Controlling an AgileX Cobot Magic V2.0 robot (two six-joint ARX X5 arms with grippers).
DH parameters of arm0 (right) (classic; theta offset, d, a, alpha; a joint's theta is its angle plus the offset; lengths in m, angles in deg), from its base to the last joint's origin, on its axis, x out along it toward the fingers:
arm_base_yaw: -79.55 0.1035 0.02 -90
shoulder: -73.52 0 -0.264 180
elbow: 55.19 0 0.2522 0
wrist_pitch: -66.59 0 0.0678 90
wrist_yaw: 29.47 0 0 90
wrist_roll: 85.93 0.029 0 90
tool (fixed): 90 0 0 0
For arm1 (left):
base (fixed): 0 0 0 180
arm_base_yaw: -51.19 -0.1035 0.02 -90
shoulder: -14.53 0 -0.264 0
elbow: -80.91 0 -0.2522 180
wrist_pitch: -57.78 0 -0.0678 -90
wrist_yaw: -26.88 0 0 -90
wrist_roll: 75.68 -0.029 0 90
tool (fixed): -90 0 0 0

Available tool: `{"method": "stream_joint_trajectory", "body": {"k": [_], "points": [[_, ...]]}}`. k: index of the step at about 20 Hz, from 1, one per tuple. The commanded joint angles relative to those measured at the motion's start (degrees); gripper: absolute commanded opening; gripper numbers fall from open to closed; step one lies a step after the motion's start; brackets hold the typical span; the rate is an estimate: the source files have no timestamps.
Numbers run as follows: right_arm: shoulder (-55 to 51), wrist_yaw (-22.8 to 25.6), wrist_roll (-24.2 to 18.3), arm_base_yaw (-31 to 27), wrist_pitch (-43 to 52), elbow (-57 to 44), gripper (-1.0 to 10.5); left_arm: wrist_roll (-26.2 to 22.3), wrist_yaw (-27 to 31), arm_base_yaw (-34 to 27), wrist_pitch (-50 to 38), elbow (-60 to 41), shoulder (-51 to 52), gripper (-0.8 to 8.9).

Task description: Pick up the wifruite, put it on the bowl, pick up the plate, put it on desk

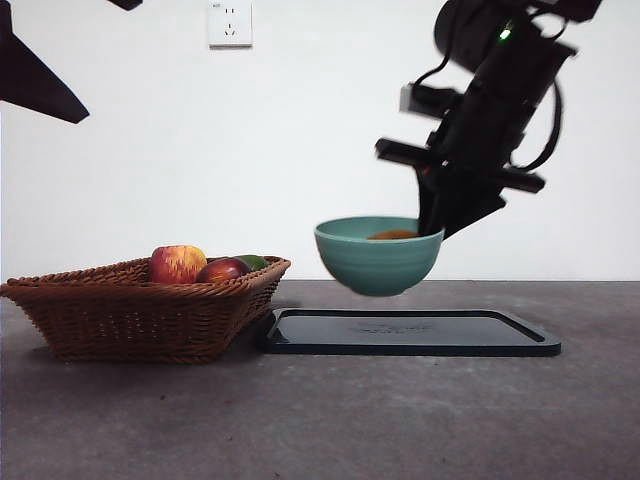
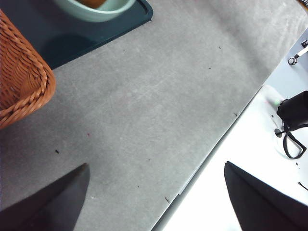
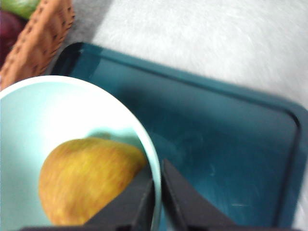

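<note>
Wifruite (image 3: 86, 180) sits inside the mint bowl (image 1: 379, 257), which hangs in the air above the dark tray (image 1: 410, 333), clear of it. Right pincer (image 3: 156, 202) is clamped on the bowl's rim at about 3 o'clock in the front view. Left pincer (image 2: 154, 192) waits over the bare table (image 2: 144, 110), jaws wide apart. Wicker basket (image 1: 140, 310) of fruit stands just beside the tray.
</note>
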Motion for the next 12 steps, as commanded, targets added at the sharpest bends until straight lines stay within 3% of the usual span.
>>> {"method": "stream_joint_trajectory", "body": {"k": [1,12], "points": [[4.31,-0.11,-1.05,0.15,0.70,3.28,0.1,-0.94,-0.13,0.37,-0.22,0.37,-0.26,4.31],[9.51,-0.11,-1.05,-1.38,1.62,4.90,0.1,-0.92,-0.13,0.37,0.02,0.37,-0.26,4.31]]}}
